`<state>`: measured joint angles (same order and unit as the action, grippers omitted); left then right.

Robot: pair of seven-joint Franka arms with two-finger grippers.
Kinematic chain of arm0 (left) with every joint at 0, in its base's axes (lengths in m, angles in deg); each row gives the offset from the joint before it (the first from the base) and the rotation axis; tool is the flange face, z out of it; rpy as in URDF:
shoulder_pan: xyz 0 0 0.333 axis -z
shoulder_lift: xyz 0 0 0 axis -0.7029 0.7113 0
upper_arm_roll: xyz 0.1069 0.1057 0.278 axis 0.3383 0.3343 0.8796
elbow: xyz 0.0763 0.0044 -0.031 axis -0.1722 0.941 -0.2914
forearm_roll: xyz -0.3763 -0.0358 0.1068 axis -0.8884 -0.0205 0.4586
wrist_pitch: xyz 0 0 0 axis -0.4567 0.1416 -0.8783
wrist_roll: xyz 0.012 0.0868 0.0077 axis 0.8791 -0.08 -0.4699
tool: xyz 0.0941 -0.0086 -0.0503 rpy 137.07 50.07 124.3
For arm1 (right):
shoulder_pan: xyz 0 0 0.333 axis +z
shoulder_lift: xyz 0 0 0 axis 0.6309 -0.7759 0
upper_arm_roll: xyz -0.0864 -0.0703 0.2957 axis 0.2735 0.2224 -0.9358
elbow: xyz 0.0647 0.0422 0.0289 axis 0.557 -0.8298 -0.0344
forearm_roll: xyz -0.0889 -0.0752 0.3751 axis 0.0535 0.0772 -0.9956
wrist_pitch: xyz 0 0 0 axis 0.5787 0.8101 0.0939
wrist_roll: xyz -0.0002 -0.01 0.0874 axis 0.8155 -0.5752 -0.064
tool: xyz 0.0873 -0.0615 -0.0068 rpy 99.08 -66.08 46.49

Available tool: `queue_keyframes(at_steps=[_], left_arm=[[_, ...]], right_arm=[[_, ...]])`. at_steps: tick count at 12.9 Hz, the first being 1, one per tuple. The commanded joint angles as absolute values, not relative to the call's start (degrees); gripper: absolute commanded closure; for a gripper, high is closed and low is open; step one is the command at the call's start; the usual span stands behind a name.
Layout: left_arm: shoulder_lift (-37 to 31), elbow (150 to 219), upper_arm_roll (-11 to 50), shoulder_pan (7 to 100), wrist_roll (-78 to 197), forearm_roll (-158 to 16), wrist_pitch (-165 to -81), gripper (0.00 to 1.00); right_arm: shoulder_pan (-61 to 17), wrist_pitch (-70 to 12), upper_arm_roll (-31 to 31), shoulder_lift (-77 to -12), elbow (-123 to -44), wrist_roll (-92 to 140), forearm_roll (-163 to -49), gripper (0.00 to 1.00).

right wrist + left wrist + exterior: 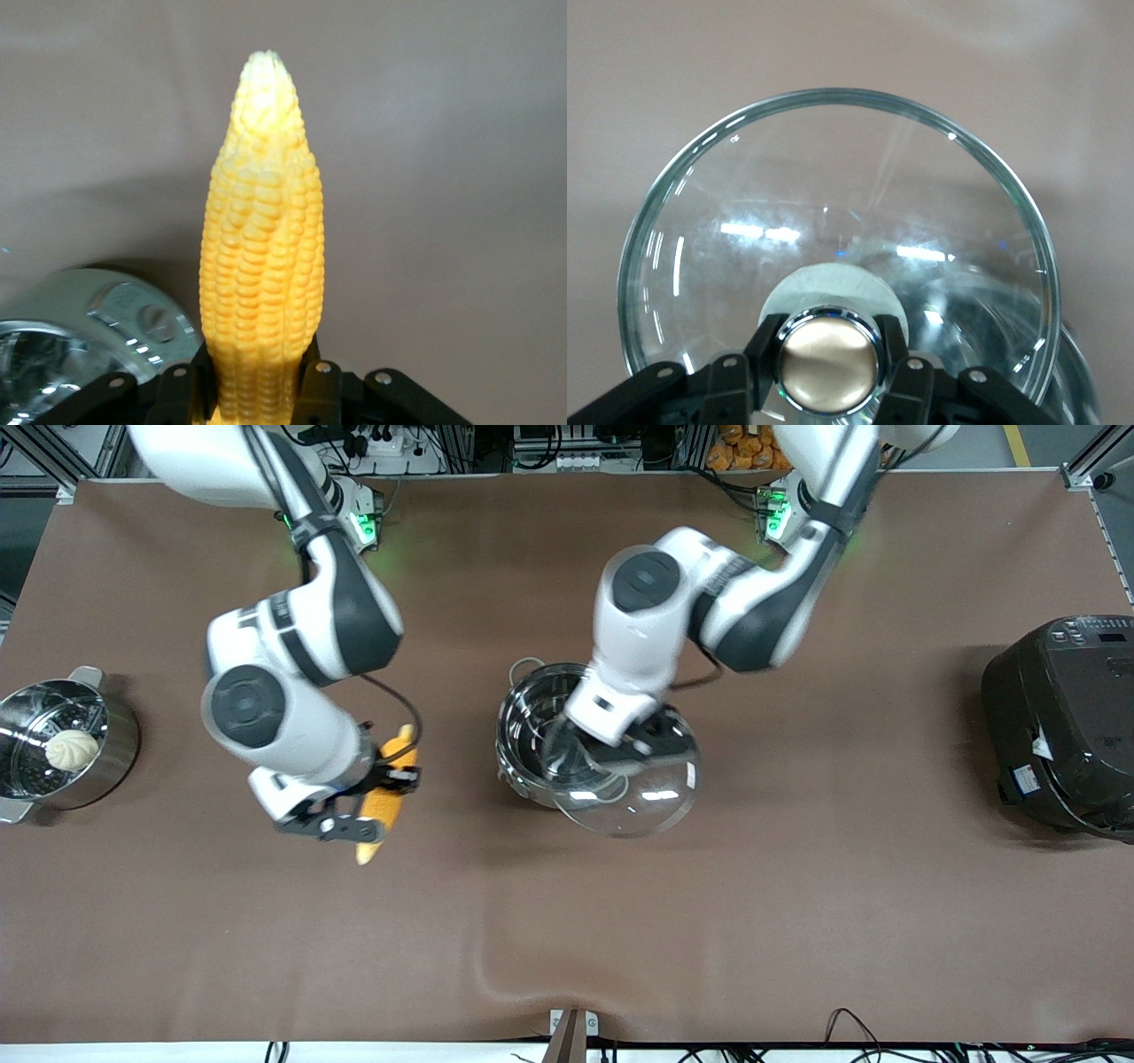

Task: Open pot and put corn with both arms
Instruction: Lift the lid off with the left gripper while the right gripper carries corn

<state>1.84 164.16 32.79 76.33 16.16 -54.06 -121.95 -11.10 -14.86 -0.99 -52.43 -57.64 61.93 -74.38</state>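
The round tan knob point(829, 370) of the steel-rimmed glass lid point(833, 221) is clamped between the fingers of the left gripper point(830, 372). The lid is held tilted over the round shiny stainless-steel pot point(532, 731), which stands uncovered near the table's middle. The tapered orange-yellow corn cob point(261, 257) is gripped at its thick end by the right gripper point(257, 385), over the brown table point(620, 921), beside the pot toward the right arm's end. A steel steamer pot point(115, 735) with a round white bun point(72, 750) stands at that end, and a big black rice cooker point(1063, 726) at the left arm's end.

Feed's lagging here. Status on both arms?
Left end effector shut on lid, over pot. Right end effector shut on corn, over table. Nothing blocking.
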Motion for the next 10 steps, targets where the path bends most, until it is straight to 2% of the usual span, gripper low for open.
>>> queue_keyframes(at_steps=[1,5,7,10], left_arm=[[0.6,164.8,32.0,69.6,15.0,-53.0,-121.1,1.00],[0.3,166.1,31.1,61.3,16.1,-53.5,-120.1,1.00],[-0.6,169.7,31.1,59.8,17.0,-53.5,-120.1,1.00],[-5.6,178.4,31.1,58.7,19.4,-53.3,-121.3,1.00]], right_arm=[[-6.1,-14.5,-0.3,-54.3,-55.3,68.4,-74.5,1.00],[0.3,-14.7,-0.6,-55.1,-54.6,70.7,-74.9,1.00],[3.5,-16.1,-0.9,-56.6,-54.4,71.8,-77.0,0.98],[8.2,-16.0,-0.8,-57.6,-55.0,75.9,-76.9,0.97]])
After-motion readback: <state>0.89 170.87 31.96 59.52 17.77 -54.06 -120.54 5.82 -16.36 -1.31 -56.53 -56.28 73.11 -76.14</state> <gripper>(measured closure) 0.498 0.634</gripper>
